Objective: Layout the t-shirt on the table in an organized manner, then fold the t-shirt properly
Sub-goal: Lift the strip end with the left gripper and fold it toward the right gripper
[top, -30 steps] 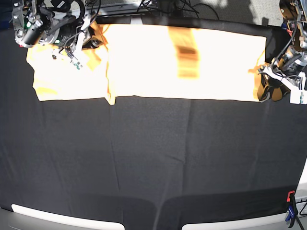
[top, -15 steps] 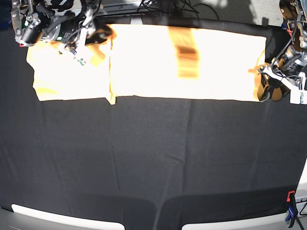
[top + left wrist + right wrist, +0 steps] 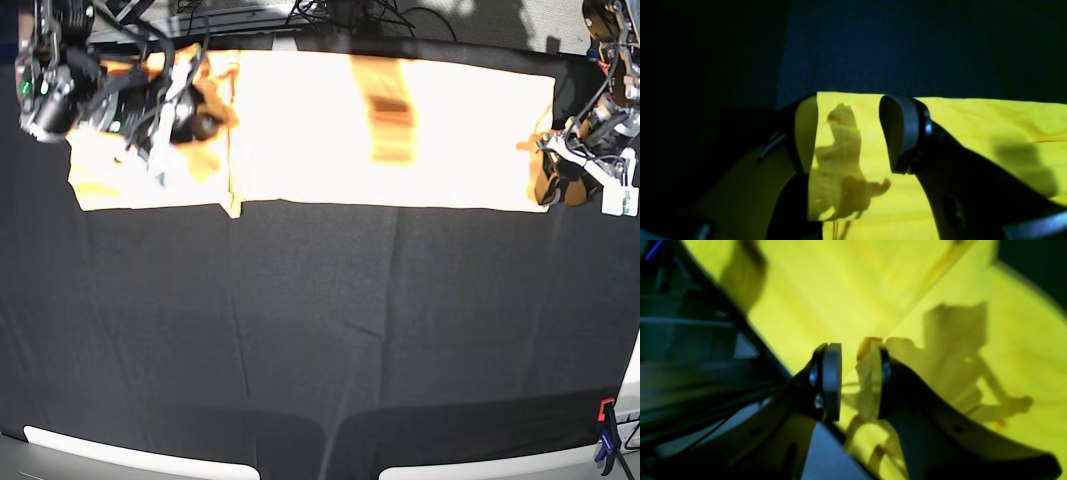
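Observation:
The t-shirt point(image 3: 300, 130) lies spread in a long pale band along the far edge of the table point(image 3: 320, 330), glaring almost white. My right gripper point(image 3: 195, 120) is over the shirt's left part. In the right wrist view its jaws point(image 3: 857, 380) stand close together above the yellow fabric point(image 3: 868, 373). My left gripper point(image 3: 553, 180) is at the shirt's right end. In the left wrist view it point(image 3: 848, 133) is open, its fingers straddling the shirt's corner point(image 3: 840, 150), which lies flat on the black cloth point(image 3: 873, 43).
A darker orange band point(image 3: 390, 110) crosses the shirt's middle. Cables point(image 3: 330, 15) run behind the table's far edge. A red-and-blue clamp point(image 3: 605, 435) sits at the front right corner. White edging point(image 3: 130, 460) shows along the front.
My right gripper has moved toward the front, and the fabric around it has changed little. The left gripper has stayed at the shirt's right end.

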You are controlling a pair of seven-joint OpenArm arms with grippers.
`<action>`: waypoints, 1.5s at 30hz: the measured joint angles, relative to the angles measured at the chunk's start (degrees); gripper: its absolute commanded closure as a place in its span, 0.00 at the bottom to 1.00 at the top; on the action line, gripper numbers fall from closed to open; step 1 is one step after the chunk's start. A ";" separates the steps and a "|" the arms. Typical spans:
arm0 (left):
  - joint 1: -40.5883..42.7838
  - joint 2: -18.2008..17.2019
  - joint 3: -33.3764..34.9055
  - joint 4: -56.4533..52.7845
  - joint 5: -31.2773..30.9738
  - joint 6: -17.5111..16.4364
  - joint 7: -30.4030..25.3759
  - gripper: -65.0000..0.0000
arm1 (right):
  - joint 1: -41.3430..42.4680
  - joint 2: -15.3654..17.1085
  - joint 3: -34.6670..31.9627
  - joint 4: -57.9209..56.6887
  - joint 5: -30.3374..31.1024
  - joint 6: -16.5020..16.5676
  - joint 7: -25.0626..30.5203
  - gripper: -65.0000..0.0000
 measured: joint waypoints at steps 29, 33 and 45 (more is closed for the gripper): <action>0.55 -0.31 -0.20 -15.34 -10.56 -9.40 6.45 1.00 | 4.28 -0.02 -0.02 0.02 0.04 0.00 0.02 0.77; 0.76 -0.31 -0.13 -15.41 -10.16 -9.42 2.91 1.00 | 4.26 -0.02 -0.02 0.02 0.04 0.00 0.72 0.77; -1.18 -4.00 0.11 -12.50 10.67 1.42 0.11 1.00 | 4.26 0.00 -0.02 0.02 -10.23 0.02 8.22 0.77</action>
